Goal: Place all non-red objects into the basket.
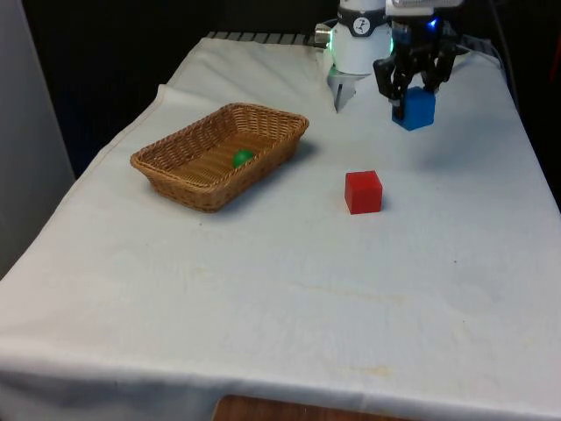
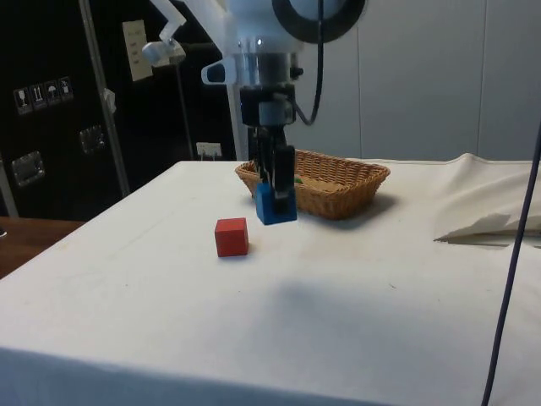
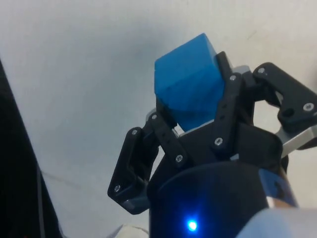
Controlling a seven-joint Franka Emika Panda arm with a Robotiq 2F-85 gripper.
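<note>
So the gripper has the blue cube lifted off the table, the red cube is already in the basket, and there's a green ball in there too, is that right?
Not quite. The red cube is not in the basket; the front view shows it sitting on the white cloth, apart from the basket. The rest holds: the gripper has the blue cube lifted off the table, and a green ball lies in the basket.

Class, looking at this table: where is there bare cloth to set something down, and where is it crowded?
Bare cloth runs from the red cube and basket to the near edge. Another bare strip lies at the front view's right of the cube. It is tighter where the gripper holds the blue cube up.
</note>
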